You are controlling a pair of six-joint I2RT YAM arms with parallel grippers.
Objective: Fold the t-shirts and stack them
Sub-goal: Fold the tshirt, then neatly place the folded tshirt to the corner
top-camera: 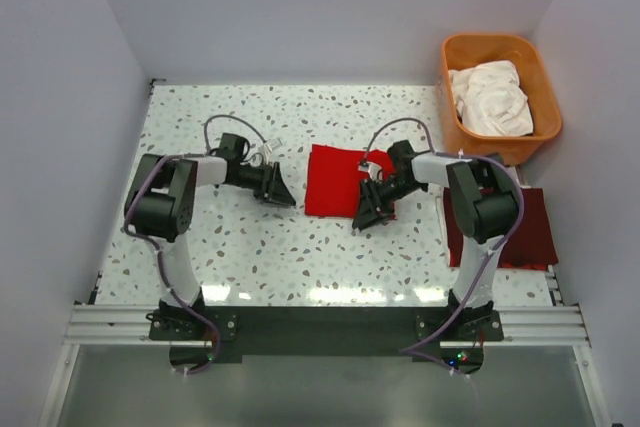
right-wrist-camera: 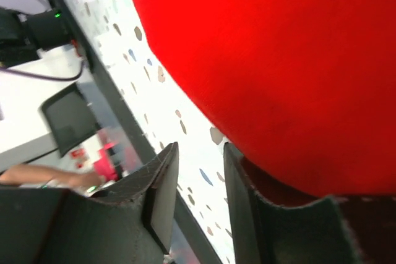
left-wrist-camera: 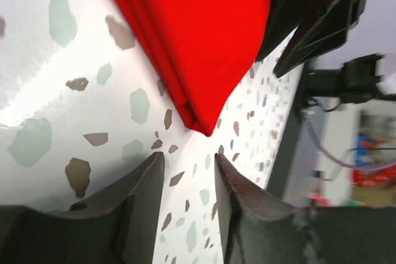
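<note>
The bright red cloth t-shirt point(top-camera: 335, 179) lies in the middle of the white speckled bench point(top-camera: 250, 247). It is already folded into a compact flat rectangle. The left wrist view shows its layered edges meeting at a neat corner. By the look of it the folding of this one is done or nearly done, and it sits central because both arms can reach it there.

The left tool point(left-wrist-camera: 189, 162) is low over the bench just beside the shirt's left edge but apart from it. Its jaws are parted with only bare bench between them, so it holds nothing. It is aimed at the near corner, probably to pinch it or to steady the fold.

The right tool point(right-wrist-camera: 199, 148) is at the shirt's near right corner, overlapping it in the top view. Its jaws are likewise parted, with bench showing through the gap. The red cloth lies against its outer finger point(right-wrist-camera: 247, 214), but I cannot tell whether that finger is under the edge or merely beside it.

The dark maroon cloth t-shirt point(top-camera: 530, 232) lies flat at the right edge of the bench, partly hidden by the right arm. It is likely the base of the stack. The white cloth t-shirts point(top-camera: 492, 97) are bunched in the orange plastic tub point(top-camera: 455, 57) at the far right corner, unfolded.
</note>
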